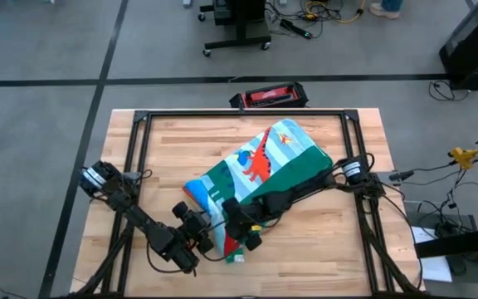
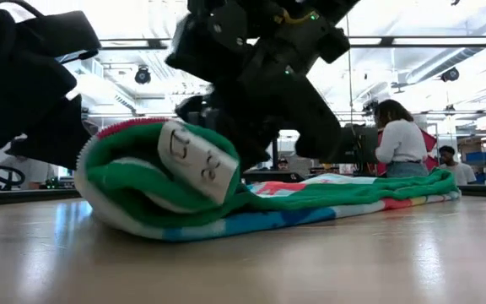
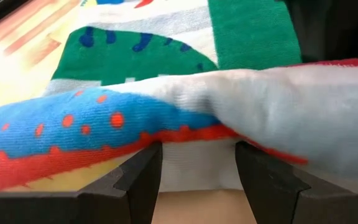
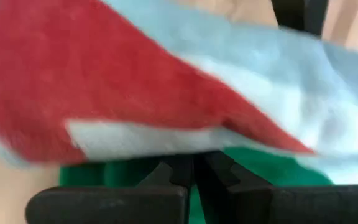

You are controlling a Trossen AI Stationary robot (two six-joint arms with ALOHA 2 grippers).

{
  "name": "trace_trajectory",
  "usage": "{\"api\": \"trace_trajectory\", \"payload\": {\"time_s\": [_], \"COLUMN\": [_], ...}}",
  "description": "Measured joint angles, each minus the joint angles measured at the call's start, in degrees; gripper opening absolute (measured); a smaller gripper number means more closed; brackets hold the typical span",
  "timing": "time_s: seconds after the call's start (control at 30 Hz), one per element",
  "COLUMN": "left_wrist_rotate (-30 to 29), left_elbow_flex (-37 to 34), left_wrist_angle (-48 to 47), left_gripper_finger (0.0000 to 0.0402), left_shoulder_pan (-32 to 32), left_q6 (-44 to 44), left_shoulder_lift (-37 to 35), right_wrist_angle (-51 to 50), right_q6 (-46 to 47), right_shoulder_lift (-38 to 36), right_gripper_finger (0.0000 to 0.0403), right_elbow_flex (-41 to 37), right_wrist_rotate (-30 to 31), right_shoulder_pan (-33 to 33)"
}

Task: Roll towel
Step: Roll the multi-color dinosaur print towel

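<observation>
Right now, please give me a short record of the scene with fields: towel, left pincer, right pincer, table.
towel: towel partly rolled at its near end, the rest lying flat
left pincer: left pincer open at the roll's edge, fingers either side of a fold
right pincer: right pincer shut, at the rolled part
table: wooden table, black frame around it

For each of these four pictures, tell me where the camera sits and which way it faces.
High: overhead, facing down at a slant on table, towel, both arms.
Low: at tabletop height, facing level across; the rolled towel end, arms overhead.
Left wrist: past the open left tool, towel close ahead.
Right wrist: past the shut right tool, cloth filling the view.
Shared: all four show the towel.
</observation>
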Motion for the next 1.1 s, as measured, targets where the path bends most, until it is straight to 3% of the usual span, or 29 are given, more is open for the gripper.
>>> {"api": "trace_trajectory", "payload": {"time_s": [0.27,0.43,0.83,1.1], "left_wrist_rotate": [0.02,0.02,0.02,-0.75], "left_elbow_flex": [0.00,0.00,0.02,0.02], "left_wrist_angle": [0.07,0.07,3.73,4.81], "left_gripper_finger": [0.0190,0.0190,0.0190,0.0190], "left_shoulder_pan": [0.17,0.17,0.18,0.97], "left_q6": [0.05,0.15,3.98,8.33], "left_shoulder_lift": [-0.02,-0.02,-0.02,-2.16], "right_wrist_angle": [-6.41,-5.11,4.08,6.63], "right_q6": [0.03,0.68,0.91,-0.19], "right_shoulder_lift": [-5.04,-7.22,1.67,1.68], "right_gripper_finger": [0.0000,0.0000,0.0000,0.0000], "right_elbow_flex": [0.02,-0.40,-0.76,-0.87], "right_wrist_rotate": [0.37,-2.46,-5.83,-7.56], "right_shoulder_pan": [0.32,2.51,1.04,0.54]}}
